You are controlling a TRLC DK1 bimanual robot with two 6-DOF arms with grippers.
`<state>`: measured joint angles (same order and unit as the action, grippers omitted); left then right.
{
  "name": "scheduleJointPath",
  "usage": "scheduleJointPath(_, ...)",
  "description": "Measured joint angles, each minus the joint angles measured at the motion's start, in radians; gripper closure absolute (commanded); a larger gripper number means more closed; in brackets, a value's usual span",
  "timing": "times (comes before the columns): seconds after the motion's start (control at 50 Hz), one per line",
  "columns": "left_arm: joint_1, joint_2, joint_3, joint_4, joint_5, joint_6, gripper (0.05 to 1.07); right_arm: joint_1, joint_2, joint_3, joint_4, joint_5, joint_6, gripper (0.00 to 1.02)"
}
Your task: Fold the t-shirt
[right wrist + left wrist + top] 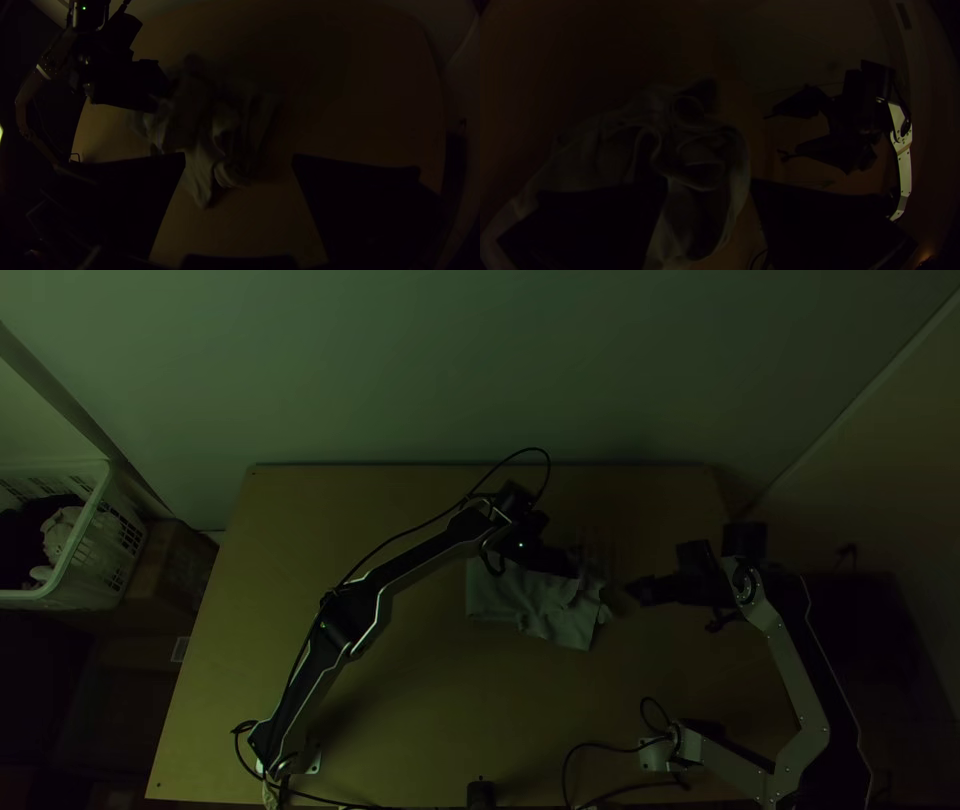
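The t-shirt (560,615) lies bunched on the table (420,700), a bit right of ctr. in the top view. L gripper (576,562) is at its upper right part, jaws apart. R gripper (640,590) is near its right side, jaws also apart.

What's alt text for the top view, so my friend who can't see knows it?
A rumpled, light-coloured t-shirt lies on a wooden table, with the left robot gripper over it and the right gripper beside it. A white basket of clothes stands left of the table.
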<state>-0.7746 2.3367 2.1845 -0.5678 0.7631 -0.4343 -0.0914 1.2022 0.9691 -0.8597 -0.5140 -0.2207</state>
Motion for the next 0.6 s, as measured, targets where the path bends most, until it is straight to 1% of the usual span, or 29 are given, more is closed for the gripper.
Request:
scheduleJointPath(0.08,0.009,-0.016,0.0,-0.072,-0.014,0.026,0.1,-0.006,0.0,0.0,0.0,-0.004,-0.001,0.04)
scheduleJointPath(0.2,0.033,-0.068,-0.023,-0.178,-0.031,0.098,0.1,-0.02,-0.002,0.0,0.003,-0.019,-0.009,0.04)
scheduleJointPath(0.36,0.089,-0.21,-0.122,-0.212,-0.069,0.173,0.1,-0.023,-0.012,-0.005,0.006,-0.03,-0.015,0.04)
scheduleJointPath(0.46,0.121,-0.312,-0.187,-0.236,-0.111,0.206,0.1,-0.003,-0.013,-0.012,0.007,-0.034,-0.015,0.05)
scheduleJointPath(0.54,0.135,-0.385,-0.255,-0.239,-0.142,0.223,0.1,0.032,-0.013,-0.014,0.006,-0.037,-0.014,0.09)
scheduleJointPath(0.6,0.142,-0.441,-0.314,-0.241,-0.172,0.236,0.1,0.061,-0.013,-0.014,0.006,-0.037,-0.011,0.15)
